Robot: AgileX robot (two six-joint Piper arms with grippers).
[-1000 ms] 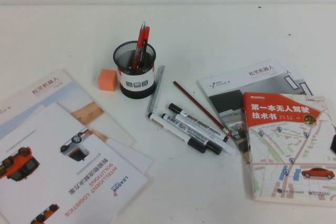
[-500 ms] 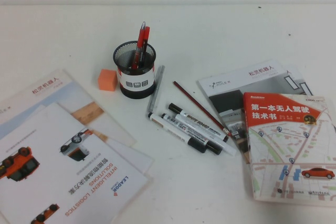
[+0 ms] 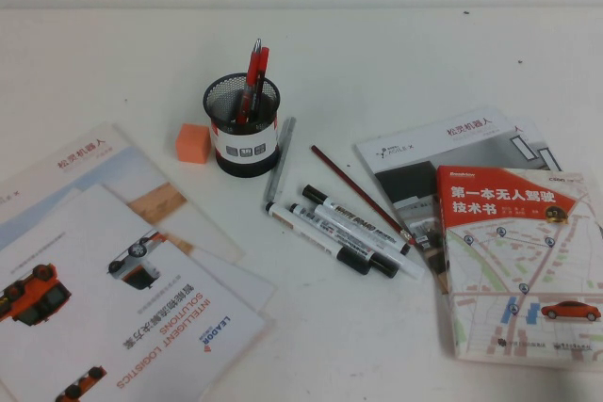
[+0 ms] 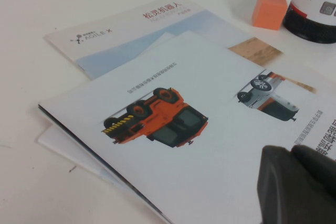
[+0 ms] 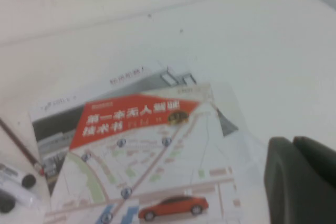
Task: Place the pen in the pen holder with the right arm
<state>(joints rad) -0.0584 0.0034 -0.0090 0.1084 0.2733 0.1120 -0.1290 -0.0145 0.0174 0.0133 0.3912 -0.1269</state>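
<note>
The red pen (image 3: 252, 72) stands upright in the black mesh pen holder (image 3: 244, 134), next to a second, darker pen. The holder's lower part also shows in the left wrist view (image 4: 315, 9). Neither arm shows in the high view. My left gripper (image 4: 290, 153) hovers low over the brochures at the table's left, fingers together and empty. My right gripper (image 5: 293, 142) hovers in front of the map-covered book (image 5: 142, 156) at the table's right, fingers together and empty, far from the holder.
An orange cube (image 3: 192, 142) sits left of the holder. A grey pen (image 3: 279, 159), several white markers (image 3: 344, 233) and a brown pencil (image 3: 358, 193) lie right of it. Brochures (image 3: 113, 270) cover the front left; booklets and a book (image 3: 518, 261) lie at the right.
A dark tip of my right gripper at the high view's right edge one second ago has withdrawn out of view. Nothing else has moved.
</note>
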